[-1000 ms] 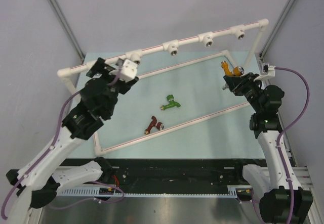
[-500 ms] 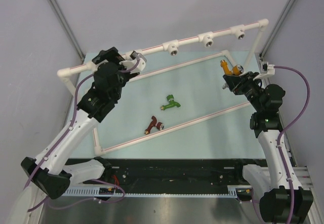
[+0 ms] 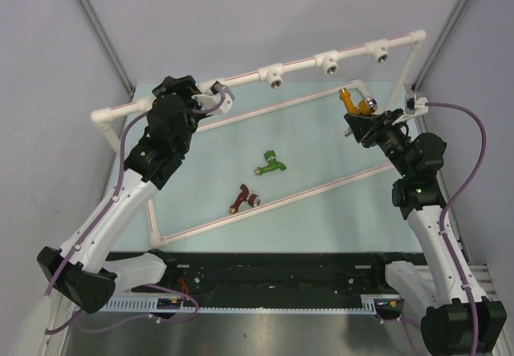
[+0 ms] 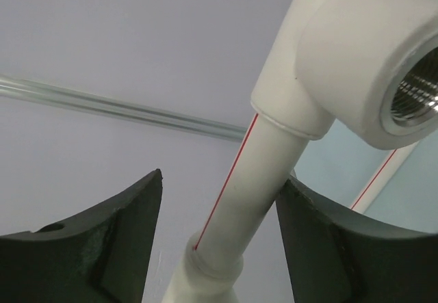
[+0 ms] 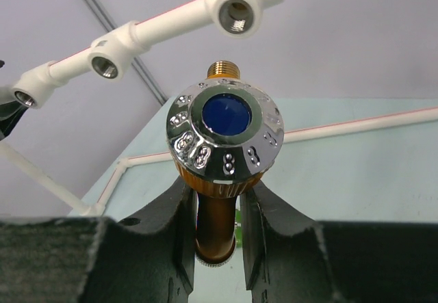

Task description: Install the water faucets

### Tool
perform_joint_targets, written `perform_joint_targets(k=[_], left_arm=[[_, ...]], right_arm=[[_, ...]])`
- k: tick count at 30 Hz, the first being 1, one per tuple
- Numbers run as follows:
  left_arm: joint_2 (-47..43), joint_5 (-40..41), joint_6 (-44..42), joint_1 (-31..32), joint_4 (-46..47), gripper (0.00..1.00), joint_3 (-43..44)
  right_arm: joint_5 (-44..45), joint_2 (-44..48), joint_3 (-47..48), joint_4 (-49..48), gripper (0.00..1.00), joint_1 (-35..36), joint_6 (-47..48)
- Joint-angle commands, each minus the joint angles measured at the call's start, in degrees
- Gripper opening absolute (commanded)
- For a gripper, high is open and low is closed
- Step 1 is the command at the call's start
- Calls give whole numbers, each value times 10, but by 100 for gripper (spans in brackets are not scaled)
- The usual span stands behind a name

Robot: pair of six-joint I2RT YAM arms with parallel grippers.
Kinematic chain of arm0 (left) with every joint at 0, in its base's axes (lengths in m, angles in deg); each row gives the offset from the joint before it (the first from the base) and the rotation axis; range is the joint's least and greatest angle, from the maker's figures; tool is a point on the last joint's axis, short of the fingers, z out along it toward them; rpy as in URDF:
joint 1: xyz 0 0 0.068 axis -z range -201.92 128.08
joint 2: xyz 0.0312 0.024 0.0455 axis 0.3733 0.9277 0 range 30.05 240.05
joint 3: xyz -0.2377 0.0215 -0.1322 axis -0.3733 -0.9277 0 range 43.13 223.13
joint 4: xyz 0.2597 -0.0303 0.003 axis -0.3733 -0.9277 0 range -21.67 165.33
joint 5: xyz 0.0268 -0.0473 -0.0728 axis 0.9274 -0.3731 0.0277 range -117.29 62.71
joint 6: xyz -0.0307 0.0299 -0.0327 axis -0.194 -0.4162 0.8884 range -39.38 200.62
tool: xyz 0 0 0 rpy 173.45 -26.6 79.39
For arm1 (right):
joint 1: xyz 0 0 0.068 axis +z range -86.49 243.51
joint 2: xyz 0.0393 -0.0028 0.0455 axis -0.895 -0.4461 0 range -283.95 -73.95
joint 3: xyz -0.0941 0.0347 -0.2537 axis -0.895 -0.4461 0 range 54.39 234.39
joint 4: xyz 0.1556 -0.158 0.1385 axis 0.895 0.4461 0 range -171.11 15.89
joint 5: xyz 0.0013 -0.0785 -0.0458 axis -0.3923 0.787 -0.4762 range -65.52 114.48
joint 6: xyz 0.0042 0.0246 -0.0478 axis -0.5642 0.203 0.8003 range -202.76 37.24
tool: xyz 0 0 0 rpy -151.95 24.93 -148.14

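Observation:
My right gripper (image 5: 217, 200) is shut on the orange-yellow water faucet (image 5: 226, 132), whose chrome blue-capped knob faces the camera and whose threaded end points up at a tee socket (image 5: 236, 9). From above, this faucet (image 3: 356, 104) hangs just below the white pipe frame's top rail (image 3: 301, 63). The green faucet (image 3: 271, 164) and the red-brown faucet (image 3: 243, 199) lie on the mat. My left gripper (image 4: 220, 180) straddles the rail pipe (image 4: 263, 173) beside the leftmost socket (image 4: 383, 63). Its right finger touches the pipe and the left finger stands apart.
The pipe frame's lower rectangle (image 3: 321, 187) lies on the pale green mat (image 3: 337, 219) around the loose faucets. Two more sockets (image 3: 275, 75) (image 3: 330, 64) sit along the rail. An upright post (image 3: 405, 71) stands at the right, near my right arm.
My left arm swung up to the top rail and its jaws narrowed around the pipe. My right gripper carried the orange-yellow faucet slightly up and left, toward the rail.

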Motion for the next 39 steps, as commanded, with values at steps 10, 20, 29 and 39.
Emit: perform_joint_targets(k=[10,20,29,39], left_arm=[[-21,-55,-30,-17,32,25,-12],[-18,-55,-27,-15,13,0,-8],[-16,-58,-23,-15,1,0,-6],[-16,-59,-24,-14,0,0,-7]], right_arm=[[151,-4,41,-62,0,91,151],[297,-15,41,-58,0,86,260],[67,-43,53,-61,0,-99,207],[2,-103,126,-22,0,-136,261]])
